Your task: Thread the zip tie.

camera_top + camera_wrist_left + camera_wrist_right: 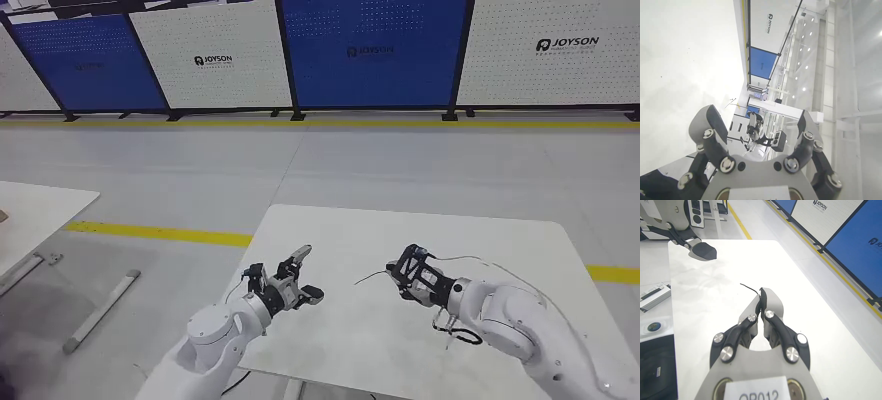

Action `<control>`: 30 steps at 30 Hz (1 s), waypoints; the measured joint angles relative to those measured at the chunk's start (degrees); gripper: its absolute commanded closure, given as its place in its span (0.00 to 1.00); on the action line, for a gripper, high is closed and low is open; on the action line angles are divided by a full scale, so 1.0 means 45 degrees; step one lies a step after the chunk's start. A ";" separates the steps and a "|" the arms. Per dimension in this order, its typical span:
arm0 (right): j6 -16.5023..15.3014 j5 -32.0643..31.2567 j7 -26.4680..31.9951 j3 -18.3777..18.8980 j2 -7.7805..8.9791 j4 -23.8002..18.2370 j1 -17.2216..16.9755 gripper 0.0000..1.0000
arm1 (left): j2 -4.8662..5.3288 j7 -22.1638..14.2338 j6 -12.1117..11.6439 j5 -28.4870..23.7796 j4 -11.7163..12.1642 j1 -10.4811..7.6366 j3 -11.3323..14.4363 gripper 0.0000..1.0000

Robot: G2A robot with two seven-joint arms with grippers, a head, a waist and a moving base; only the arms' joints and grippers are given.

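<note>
Over the table (350, 240), right gripper (761, 297) pinches the zip tie (749, 288), tail poking toward the left gripper (758, 110), spread wide and empty. Looks like pre-threading; next, left must catch that tail.

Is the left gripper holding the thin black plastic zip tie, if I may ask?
No, the left gripper stands open and empty; the right gripper pinches the thin black zip tie.

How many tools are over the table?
2. The left tool, open, is over the table near its left edge; the right tool, shut on the zip tie, is over its middle.
</note>
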 measured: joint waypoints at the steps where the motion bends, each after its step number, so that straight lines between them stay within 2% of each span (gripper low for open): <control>1: 0.0000 0.0000 0.0000 0.0000 0.0000 0.0000 0.0000 1.00 | 0.0000 0.0001 0.0000 0.0000 0.0000 0.0000 0.0000 0.00; 4: 0.0024 -0.0196 -0.0110 0.0032 -0.0015 0.0015 -0.0058 1.00 | -0.0001 0.0002 -0.0003 -0.0009 0.0006 -0.0003 0.0010 0.00; 9: -0.0001 -0.2516 -0.0798 -0.0261 -0.0164 -0.0100 0.0201 1.00 | 0.0043 -0.0303 -0.0001 -0.0301 -0.0058 0.0023 0.0303 0.00; 13: -0.0001 -0.4029 -0.1006 -0.0648 -0.0292 -0.0324 0.0430 1.00 | 0.0320 -0.1114 0.0000 -0.0947 -0.0027 0.0067 0.0792 0.00; 15: -0.0001 -0.4599 -0.0936 -0.1010 -0.0337 -0.0467 0.0620 1.00 | 0.0521 -0.0891 0.0000 -0.1053 -0.0064 -0.0088 0.0966 0.00; 18: 0.0000 -0.4731 -0.0978 -0.1348 -0.0370 -0.0460 0.0855 1.00 | 0.0760 -0.0400 0.0000 -0.1543 -0.0004 -0.0440 0.1485 0.00; 20: 0.0000 -0.4701 -0.0992 -0.1349 -0.0370 -0.0446 0.0863 1.00 | 0.0831 -0.0024 0.0000 -0.1980 0.0123 -0.0647 0.1630 0.00; 30: 0.0000 -0.4700 -0.0989 -0.1339 -0.0370 -0.0448 0.0855 1.00 | 0.0825 -0.0119 0.0000 -0.1906 0.0122 -0.0622 0.1615 0.00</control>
